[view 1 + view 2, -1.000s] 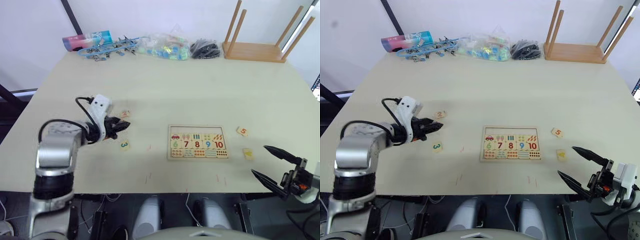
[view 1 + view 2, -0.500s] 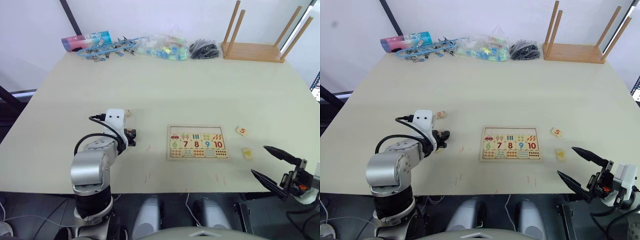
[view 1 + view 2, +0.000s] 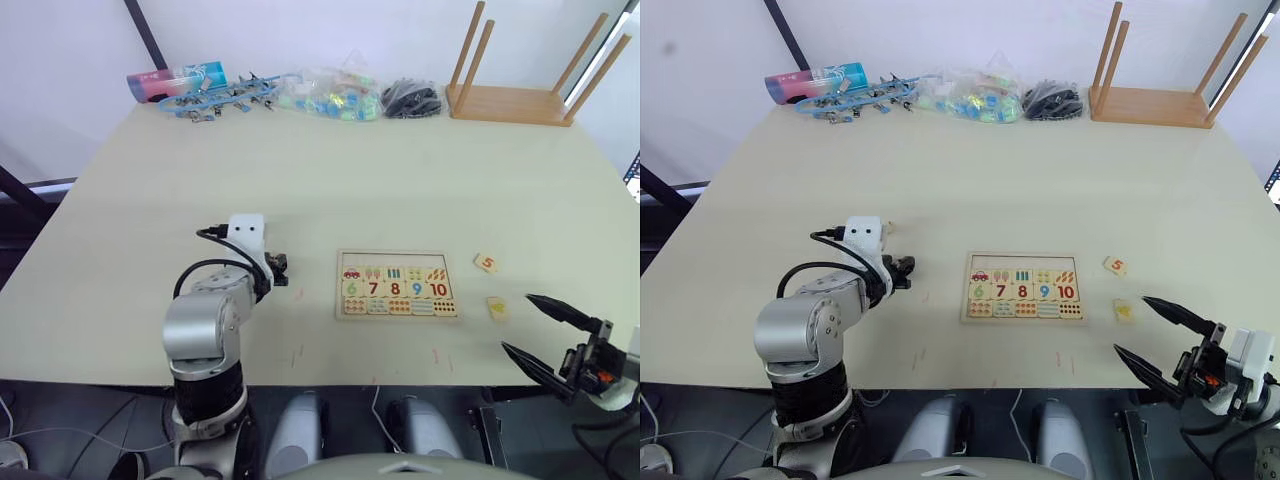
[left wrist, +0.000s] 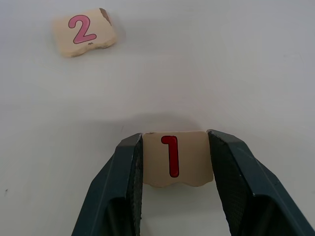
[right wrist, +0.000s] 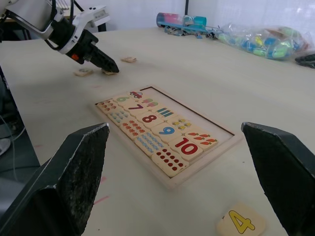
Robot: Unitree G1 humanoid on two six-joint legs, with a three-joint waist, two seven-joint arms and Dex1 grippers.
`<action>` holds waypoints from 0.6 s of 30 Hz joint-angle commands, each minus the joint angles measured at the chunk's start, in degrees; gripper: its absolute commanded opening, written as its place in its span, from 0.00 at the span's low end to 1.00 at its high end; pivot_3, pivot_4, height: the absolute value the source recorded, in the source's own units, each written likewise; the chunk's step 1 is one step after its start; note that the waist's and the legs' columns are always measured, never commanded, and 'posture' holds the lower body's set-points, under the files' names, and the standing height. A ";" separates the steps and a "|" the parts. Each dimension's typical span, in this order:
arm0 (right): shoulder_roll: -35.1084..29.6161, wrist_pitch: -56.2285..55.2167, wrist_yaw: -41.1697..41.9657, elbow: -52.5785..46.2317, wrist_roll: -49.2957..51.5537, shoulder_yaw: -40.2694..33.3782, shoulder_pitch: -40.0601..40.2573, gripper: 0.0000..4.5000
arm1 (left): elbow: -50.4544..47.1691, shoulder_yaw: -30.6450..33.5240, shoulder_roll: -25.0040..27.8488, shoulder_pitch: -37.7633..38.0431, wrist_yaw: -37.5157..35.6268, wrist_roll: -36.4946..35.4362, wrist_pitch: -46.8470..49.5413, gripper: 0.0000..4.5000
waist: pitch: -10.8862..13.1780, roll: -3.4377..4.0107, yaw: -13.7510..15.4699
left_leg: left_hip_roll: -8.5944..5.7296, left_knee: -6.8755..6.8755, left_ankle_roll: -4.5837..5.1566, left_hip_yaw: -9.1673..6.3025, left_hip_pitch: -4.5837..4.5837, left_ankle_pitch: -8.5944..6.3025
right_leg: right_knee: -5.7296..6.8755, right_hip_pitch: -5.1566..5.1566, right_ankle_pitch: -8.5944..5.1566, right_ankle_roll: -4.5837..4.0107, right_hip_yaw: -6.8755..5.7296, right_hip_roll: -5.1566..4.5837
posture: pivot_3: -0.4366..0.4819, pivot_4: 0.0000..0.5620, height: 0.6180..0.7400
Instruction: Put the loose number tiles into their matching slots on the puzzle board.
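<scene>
The puzzle board (image 3: 395, 285) lies flat at centre right, its top row of slots (image 3: 395, 259) bare. To its left, my left gripper (image 3: 280, 268) is down on the table. Its fingers (image 4: 129, 172) press both sides of the tile printed 1 (image 4: 172, 162). Tile 2 (image 4: 83, 32) lies just beyond it. Tile 5 (image 3: 486, 263) and tile 4 (image 3: 496, 307) lie right of the board. My right gripper (image 3: 516, 320) hovers open over the table's front right edge, close to tile 4 (image 5: 241, 222), with nothing in it.
Along the far edge stand a wooden stand with tall dowels (image 3: 510, 100), a black bundle (image 3: 410, 98), a bag of coloured pieces (image 3: 330, 95), blue clips (image 3: 215, 100) and a patterned tube (image 3: 175, 80). Another loose tile (image 5: 83, 72) lies near the left gripper.
My left gripper has moved right toward the board and come down holding tile 1. Tile 3, seen earlier, is now hidden behind the left arm. The right gripper has stayed put.
</scene>
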 commanded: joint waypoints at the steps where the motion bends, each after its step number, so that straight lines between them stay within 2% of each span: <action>1: -2.07 -1.98 4.71 1.20 1.22 -2.45 1.32 1.00 | -1.08 -0.98 -0.51 -0.90 0.66 -0.81 -0.04 0.34 | 0.00 0.00 -0.02 | -0.01 0.00 0.00 0.00 -0.01 0.00 | -0.02 0.00 0.00 0.00 0.00 0.00 | 0.48 0.27 0.98; 4: -2.65 -3.23 6.85 2.40 1.68 -3.10 0.87 1.00 | -1.16 -1.04 -0.42 -1.13 0.52 -1.14 -0.12 0.34 | 0.00 0.00 -0.10 | 0.00 0.00 0.00 0.00 -0.01 0.00 | -0.03 0.00 -0.01 -0.02 0.00 0.02 | 0.48 0.27 0.98; 5: -2.74 -3.66 7.42 2.82 1.66 -3.22 0.58 1.00 | -1.16 -0.99 -0.31 -1.27 0.46 -1.20 -0.17 0.57 | 0.00 0.00 -0.10 | 0.00 0.00 0.00 0.00 0.00 0.00 | -0.03 0.00 -0.01 -0.02 0.01 0.02 | 0.48 0.27 0.98; 6: -2.84 -3.86 7.83 3.08 1.59 -3.23 0.44 1.00 | -1.20 -0.87 -0.27 -1.44 0.44 -1.30 -0.15 0.64 | 0.00 0.00 -0.10 | 0.01 0.00 0.00 0.00 0.00 0.00 | -0.03 0.00 -0.01 -0.02 0.01 0.02 | 0.48 0.27 0.98; 9: -3.16 -3.73 8.47 3.40 1.41 -3.16 0.05 1.00 | -1.53 -0.44 -0.17 -2.13 0.49 -1.82 0.31 0.97 | 0.01 -0.01 -0.10 | 0.01 0.00 0.00 0.00 0.00 0.00 | -0.03 0.00 -0.01 -0.02 0.00 0.02 | 0.48 0.27 0.98; 10: -3.20 -3.66 8.44 3.43 1.48 -3.19 -0.10 1.00 | -1.96 -0.28 -0.06 -2.33 0.43 -2.01 0.82 0.99 | 0.01 -0.01 -0.10 | 0.01 0.00 0.00 0.00 0.00 0.00 | -0.03 0.00 -0.01 -0.02 0.00 0.02 | 0.48 0.27 0.98; 13: -3.24 -3.48 8.24 3.49 1.53 -3.20 -0.41 1.00 | -3.14 0.28 0.87 -2.68 -0.14 -2.76 2.32 0.99 | 0.01 -0.01 -0.07 | 0.01 0.00 0.00 0.00 -0.01 0.00 | -0.03 0.00 -0.01 -0.01 0.00 0.02 | 0.48 0.27 0.98; 18: -3.17 -3.24 7.80 3.46 1.50 -3.14 -0.47 1.00 | -4.93 0.66 5.60 -2.86 -3.88 -6.21 3.83 0.99 | 0.00 0.00 -0.11 | 0.02 -0.01 0.00 -0.01 -0.01 0.00 | -0.02 -0.01 -0.01 -0.02 0.00 0.02 | 0.48 0.27 0.98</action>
